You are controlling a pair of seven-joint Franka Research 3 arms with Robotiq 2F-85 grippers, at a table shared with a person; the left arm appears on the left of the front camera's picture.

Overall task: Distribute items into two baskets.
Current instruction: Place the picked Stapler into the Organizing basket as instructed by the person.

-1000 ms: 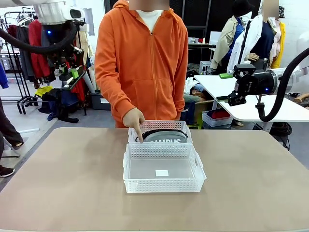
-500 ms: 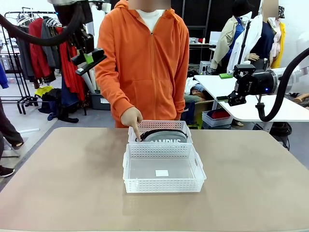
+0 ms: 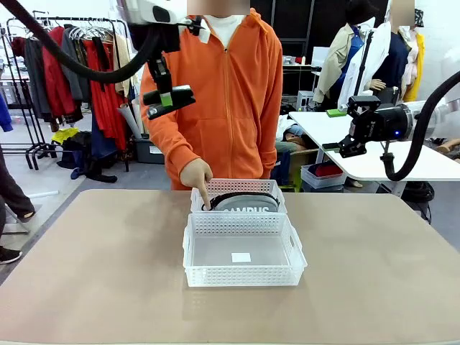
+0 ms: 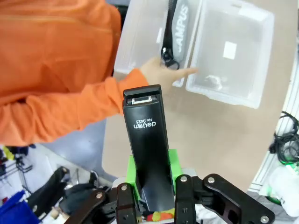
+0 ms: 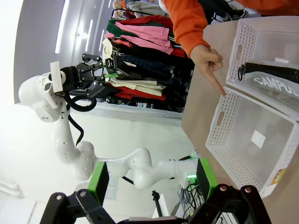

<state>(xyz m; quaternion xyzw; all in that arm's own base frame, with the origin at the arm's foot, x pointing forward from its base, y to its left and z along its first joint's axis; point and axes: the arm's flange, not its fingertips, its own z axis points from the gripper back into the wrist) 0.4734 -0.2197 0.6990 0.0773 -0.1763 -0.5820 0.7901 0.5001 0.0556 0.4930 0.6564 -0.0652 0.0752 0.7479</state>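
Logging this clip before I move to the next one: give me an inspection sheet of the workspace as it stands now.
Surface: tan table, bare around the baskets.
Job's things: near basket holds just a white label; far basket holds the grey CAMPUS pouch; black stapler is up in the air in the left claw.
Person: orange sleeve, hand pointing a finger down at the far basket's left rim.
Clutter: nothing seen on the table.
Grippers: left claw shut on the stapler, raised in front of the person; right claw open, off to the right above table height.
Cables: black hoses run along both arms.
Surroundings: clothes rack, white side table.
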